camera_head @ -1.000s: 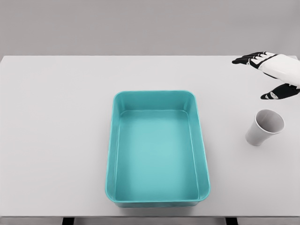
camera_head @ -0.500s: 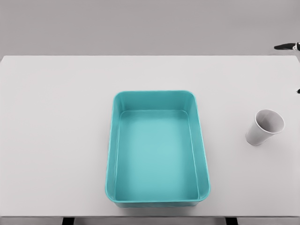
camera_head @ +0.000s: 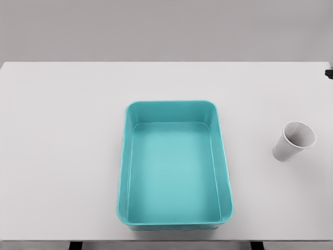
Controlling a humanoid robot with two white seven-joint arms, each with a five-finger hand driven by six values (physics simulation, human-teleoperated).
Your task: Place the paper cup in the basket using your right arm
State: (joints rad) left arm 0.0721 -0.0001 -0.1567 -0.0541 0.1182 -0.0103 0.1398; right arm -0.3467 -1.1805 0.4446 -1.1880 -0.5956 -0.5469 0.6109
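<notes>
The white paper cup (camera_head: 294,140) stands on the white table (camera_head: 62,156) near its right side, leaning so that its mouth faces up and to the right. The teal basket (camera_head: 171,103), a shallow rectangular bin, sits in the middle of the table with nothing in it. Only a small dark sliver of my right hand (camera_head: 330,73) shows at the picture's right edge, well behind the cup and not touching it. My left arm is out of view.
The table's far edge runs along the top of the picture against a grey wall. Its front edge lies just below the basket.
My right hand has pulled back to the right, from above and behind the cup to almost out of the picture. The cup and basket have not moved.
</notes>
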